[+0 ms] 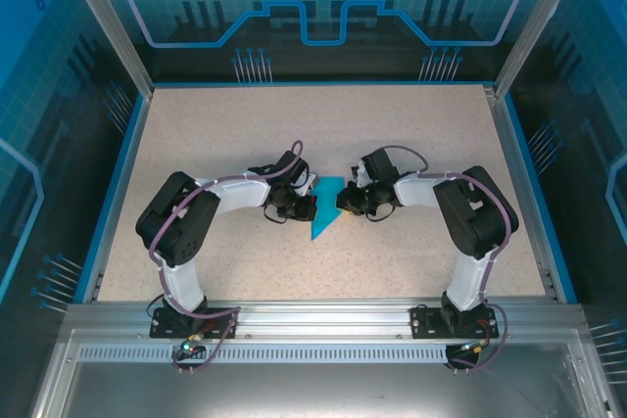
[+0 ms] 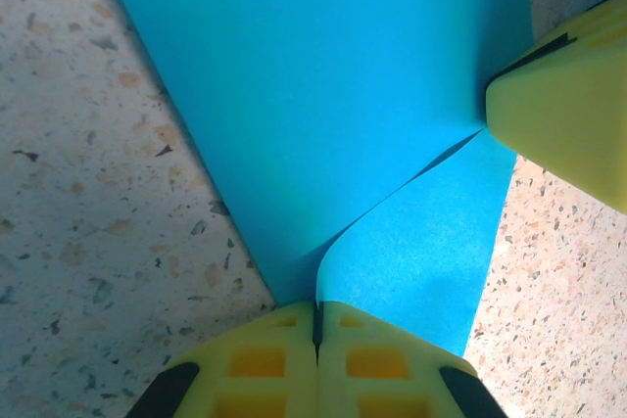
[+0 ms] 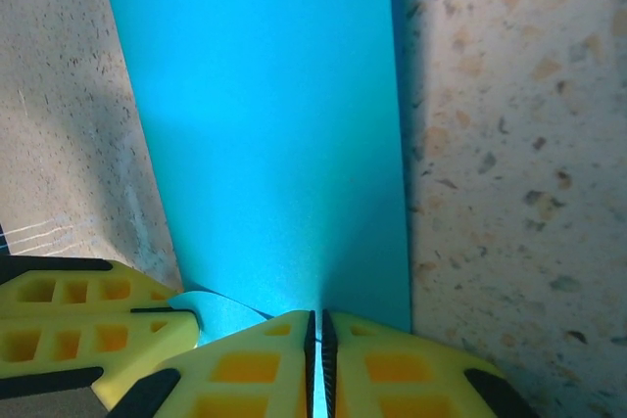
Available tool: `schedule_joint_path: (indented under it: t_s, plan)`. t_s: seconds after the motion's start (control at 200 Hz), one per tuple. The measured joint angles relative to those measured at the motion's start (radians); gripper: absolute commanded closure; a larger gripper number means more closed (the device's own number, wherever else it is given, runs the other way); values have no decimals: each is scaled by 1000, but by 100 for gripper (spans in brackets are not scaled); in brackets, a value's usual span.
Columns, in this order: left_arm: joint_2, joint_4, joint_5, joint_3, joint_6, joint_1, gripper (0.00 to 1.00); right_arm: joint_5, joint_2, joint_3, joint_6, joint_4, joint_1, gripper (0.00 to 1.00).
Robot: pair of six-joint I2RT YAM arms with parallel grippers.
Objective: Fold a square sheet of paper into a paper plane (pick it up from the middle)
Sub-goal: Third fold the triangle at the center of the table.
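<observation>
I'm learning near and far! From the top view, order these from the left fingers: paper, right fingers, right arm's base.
1. Paper, touching the left fingers, in the middle.
2. Right fingers, just across the paper.
3. Right arm's base, at the near right edge.

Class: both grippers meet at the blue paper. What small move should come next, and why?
Probably press the curled flap flat along its fold: the left gripper is shut on the paper and the right gripper is still slightly open, and that flap's edge lifts, uncreased.
</observation>
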Motion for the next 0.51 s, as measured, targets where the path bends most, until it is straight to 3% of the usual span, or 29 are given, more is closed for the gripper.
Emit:
schedule_joint_path:
  t_s: [0.225,0.345,0.505]
  plan:
    - [0,0,0,1,0,0,96,12,-145,-18,0,-39,19,86]
    - [0,0,0,1,0,0,96,13,-211,-69,32,15,89,89]
    - [2,-3,0,4,0,0,95,17,-173,-146,103,82,188,90]
